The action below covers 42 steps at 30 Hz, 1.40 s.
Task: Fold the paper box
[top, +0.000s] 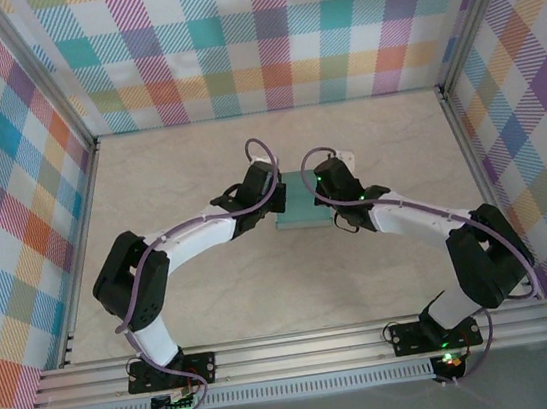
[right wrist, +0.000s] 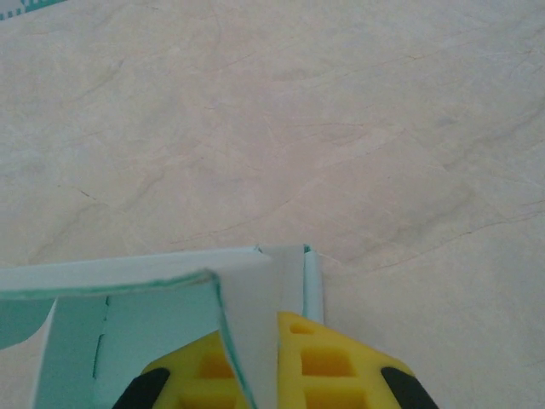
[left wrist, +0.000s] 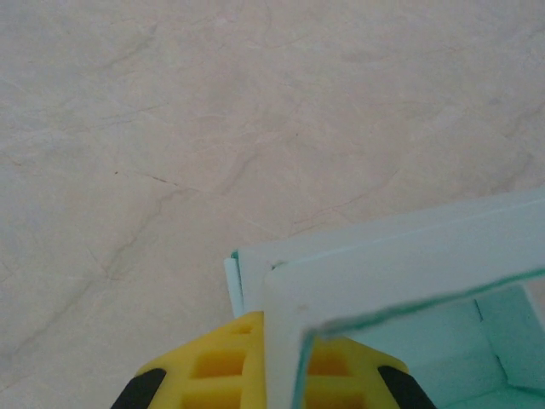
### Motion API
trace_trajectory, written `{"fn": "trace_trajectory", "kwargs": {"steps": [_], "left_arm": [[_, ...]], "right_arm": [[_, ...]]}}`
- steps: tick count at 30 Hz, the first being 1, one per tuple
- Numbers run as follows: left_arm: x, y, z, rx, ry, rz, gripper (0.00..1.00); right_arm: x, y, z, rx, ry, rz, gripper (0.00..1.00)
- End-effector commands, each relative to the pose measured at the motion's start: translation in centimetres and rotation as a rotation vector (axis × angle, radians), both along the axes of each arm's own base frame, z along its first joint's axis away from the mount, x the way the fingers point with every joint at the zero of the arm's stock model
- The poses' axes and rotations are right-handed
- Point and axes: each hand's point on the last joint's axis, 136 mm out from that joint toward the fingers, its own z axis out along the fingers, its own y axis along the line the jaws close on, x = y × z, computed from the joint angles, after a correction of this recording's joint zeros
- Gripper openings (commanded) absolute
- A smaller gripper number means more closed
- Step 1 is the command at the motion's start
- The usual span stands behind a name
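Note:
The paper box (top: pixel 300 206) is pale mint-green card, partly formed, held up above mid-table between my two grippers. My left gripper (top: pixel 273 198) is at its left end, shut on the paper box. In the left wrist view the yellow fingers (left wrist: pixel 217 365) pinch an upright side wall of the box (left wrist: pixel 409 256), and the open inside shows at the right. My right gripper (top: pixel 327 195) is at the right end, also shut on it. There the yellow fingers (right wrist: pixel 328 362) clamp the opposite end wall of the box (right wrist: pixel 128 281), with a narrow flap edge beside them.
The box is held above a beige marbled tabletop (top: pixel 198 164). Plaid walls (top: pixel 251 36) enclose the back and both sides, with aluminium posts at the corners. A metal rail (top: pixel 303 352) carrying the arm bases runs along the near edge.

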Motion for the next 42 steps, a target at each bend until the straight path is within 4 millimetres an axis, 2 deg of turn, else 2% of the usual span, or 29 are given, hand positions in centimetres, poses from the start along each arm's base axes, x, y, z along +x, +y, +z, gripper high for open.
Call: {"fn": "trace_trajectory", "kwargs": {"steps": [1,18,24,34,42], "left_arm": [[-0.2,-0.7,2.3,-0.071,-0.064,0.02,0.0],[-1.0,-0.1,0.8,-0.047,-0.106,0.074,0.0],[-1.4,0.5,-0.6,-0.022,-0.129,0.099,0.0],[-2.7,0.2,-2.0,0.011,-0.167,0.105,0.0],[-4.2,0.9,-2.7,0.045,-0.205,0.13,0.0]], "right_arm": [[-0.6,0.1,-0.4,0.018,-0.005,-0.002,0.0],[-1.5,-0.1,-1.7,0.009,-0.021,0.011,0.0],[-2.1,-0.3,-2.3,0.012,-0.032,0.011,0.0],[-3.4,-0.6,-3.7,0.014,-0.056,0.019,0.0],[-4.5,-1.3,-4.8,0.008,-0.082,0.039,0.0]]}}
